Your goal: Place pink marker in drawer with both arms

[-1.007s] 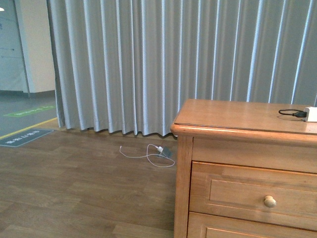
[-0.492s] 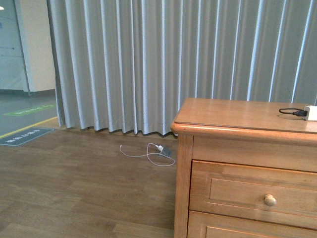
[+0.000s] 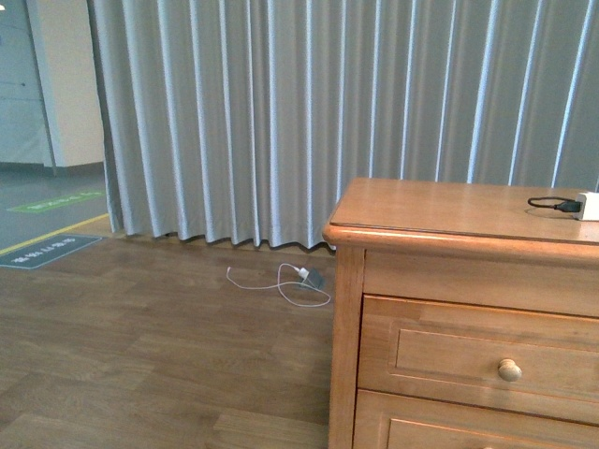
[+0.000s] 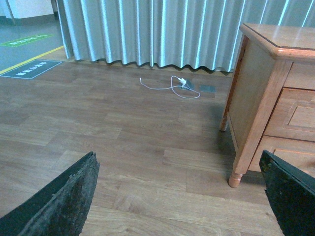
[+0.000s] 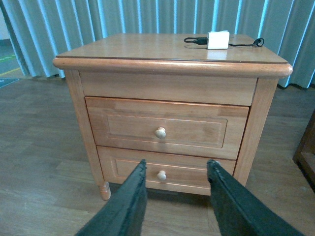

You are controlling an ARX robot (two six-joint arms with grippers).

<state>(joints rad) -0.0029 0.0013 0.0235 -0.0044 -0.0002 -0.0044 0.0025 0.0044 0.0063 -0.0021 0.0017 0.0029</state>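
The honey-brown wooden top drawer (image 5: 166,129) with 1 round pale knob (image 5: 160,132) sits fully closed. The right claw (image 5: 175,196) hangs spread before it; the left claw (image 4: 177,196) gapes wide over wood floor (image 4: 123,142). No pink marker shows anywhere.

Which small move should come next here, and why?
Probably bring the open right gripper forward to the round knob of the drawer, which is shut. The pink marker is in no view, so opening comes first.
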